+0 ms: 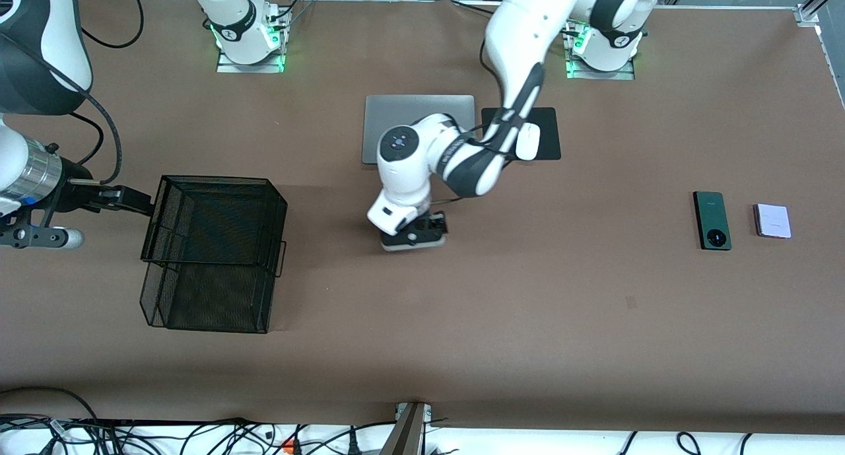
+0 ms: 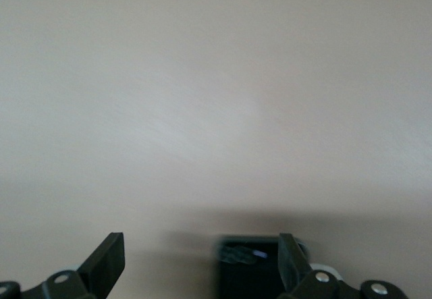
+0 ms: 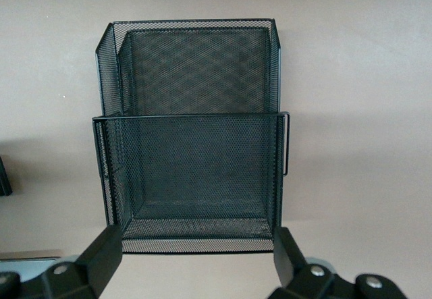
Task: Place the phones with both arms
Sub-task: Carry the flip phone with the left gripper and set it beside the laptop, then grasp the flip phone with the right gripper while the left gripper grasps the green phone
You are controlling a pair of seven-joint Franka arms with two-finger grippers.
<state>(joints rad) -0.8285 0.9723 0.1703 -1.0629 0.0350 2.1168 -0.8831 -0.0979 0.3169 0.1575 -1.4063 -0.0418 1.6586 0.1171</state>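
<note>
Presently the left gripper [image 1: 417,234] sits low at the table's centre, fingers spread and released; the left wrist view shows the black flip phone [image 2: 246,272] lying between them, apparently just set down. Right gripper [image 1: 119,197], at the frame's left edge, hangs open over the black mesh basket [image 1: 211,250], waiting, presumably to take its turn. The green phone [image 1: 712,220] and pink flip phone [image 1: 772,220] lie side by side, centre right, untouched.

High front camera, two wrist close-ups
</note>
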